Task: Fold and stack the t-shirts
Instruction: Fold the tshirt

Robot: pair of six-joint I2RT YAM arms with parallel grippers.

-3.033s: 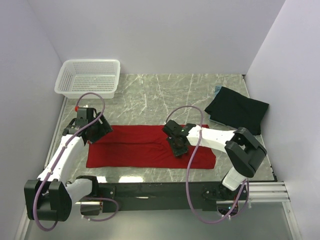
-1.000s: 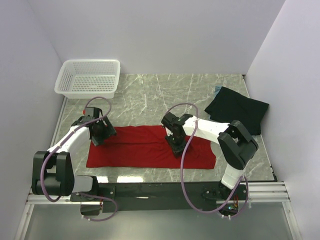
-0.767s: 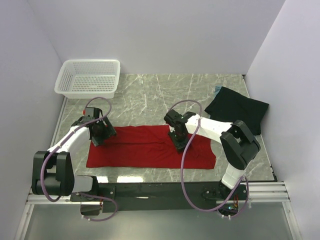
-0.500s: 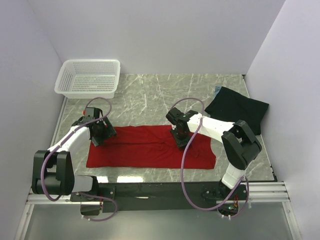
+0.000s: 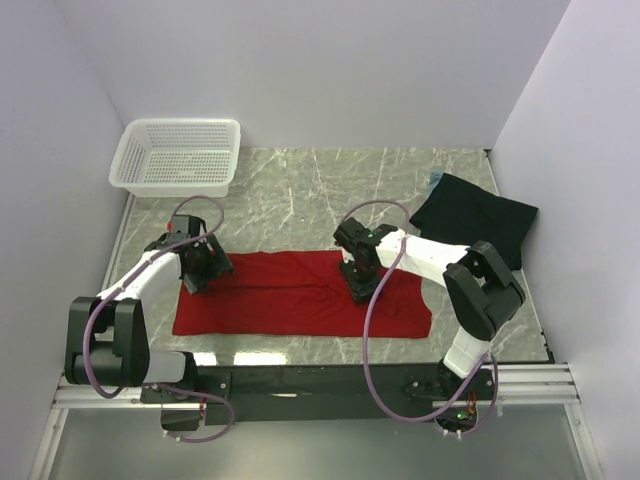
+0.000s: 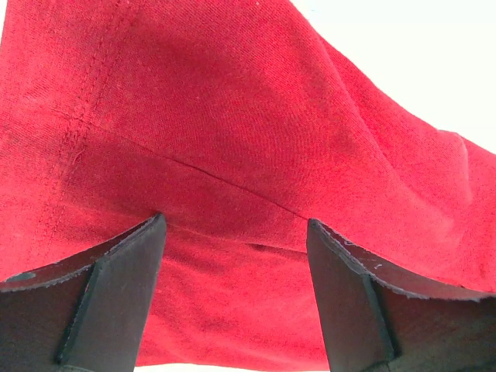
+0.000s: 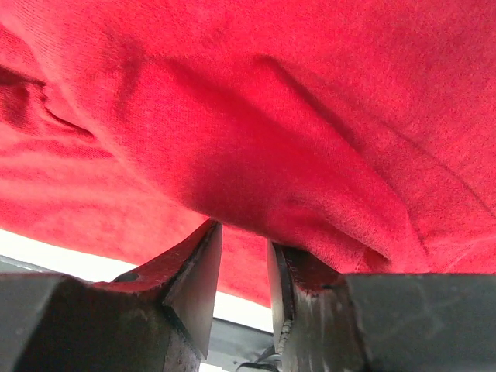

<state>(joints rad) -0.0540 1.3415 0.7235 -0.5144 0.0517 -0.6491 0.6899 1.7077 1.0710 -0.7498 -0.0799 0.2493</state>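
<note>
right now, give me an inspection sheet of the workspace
surface: grey-veined marble table
job's things: red t-shirt folded into a long strip near the front edge; black t-shirt at the far right, light blue edge showing at its far corner
clutter: white mesh basket at the far left corner
grippers: left gripper open at the red shirt's left end; right gripper nearly closed at a bunched red fold, grip unclear
cables: purple cables loop off both arms, the right one passing over the red shirt
surroundings: plain walls on three sides
</note>
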